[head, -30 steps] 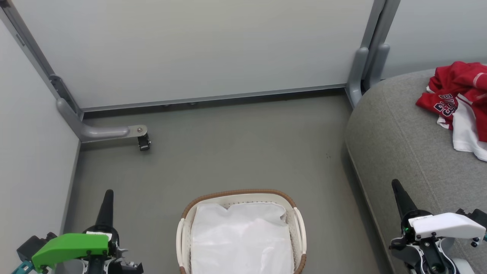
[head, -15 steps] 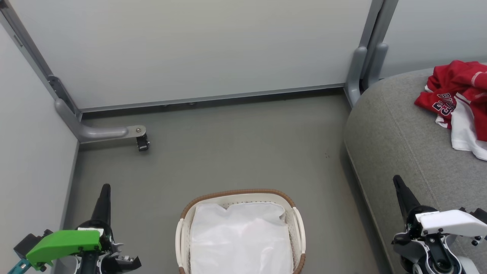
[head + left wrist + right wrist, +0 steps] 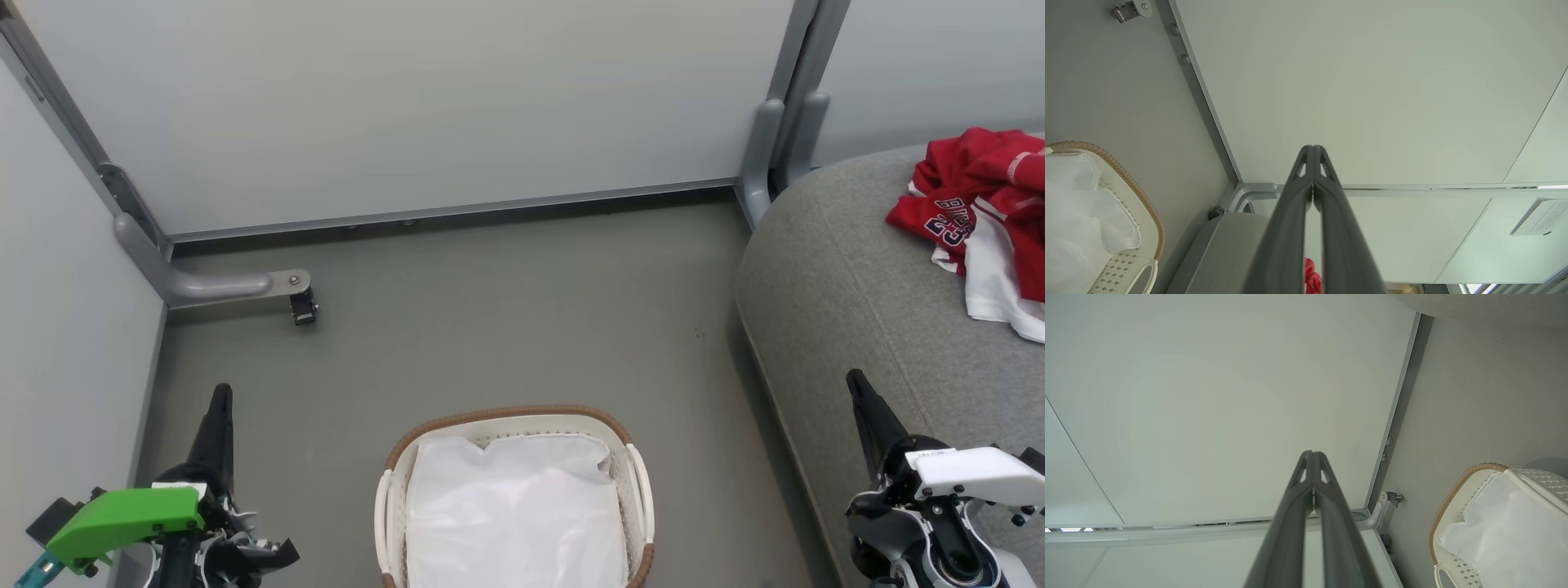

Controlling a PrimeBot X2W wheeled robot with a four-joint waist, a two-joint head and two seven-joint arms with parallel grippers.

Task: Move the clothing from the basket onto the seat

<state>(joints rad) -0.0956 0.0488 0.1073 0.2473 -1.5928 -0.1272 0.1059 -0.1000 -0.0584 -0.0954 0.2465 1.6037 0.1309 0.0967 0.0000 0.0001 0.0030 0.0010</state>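
The red clothing [image 3: 976, 196] lies bunched on the grey seat [image 3: 841, 278] at the right, white trim and dark lettering showing; a sliver of red clothing [image 3: 1311, 277] peeks between the fingers in the left wrist view. The white basket [image 3: 637, 474] with its brown rim stands on the floor at bottom centre, holding only a plain white sheet [image 3: 514, 510]. My left gripper [image 3: 220, 394] is shut and empty at lower left, well left of the basket. My right gripper [image 3: 855, 379] is shut and empty at lower right, over the seat's front edge.
Grey partition panels close off the back and left. A metal foot with a small castor [image 3: 302, 306] juts onto the floor at the left. A grey post [image 3: 763, 155] stands at the seat's back corner. Open floor [image 3: 506, 327] lies between basket and wall.
The picture has drifted slightly left. Both grippers have moved slightly higher and outward in the head view, still shut. Basket, sheet and clothing lie as before.
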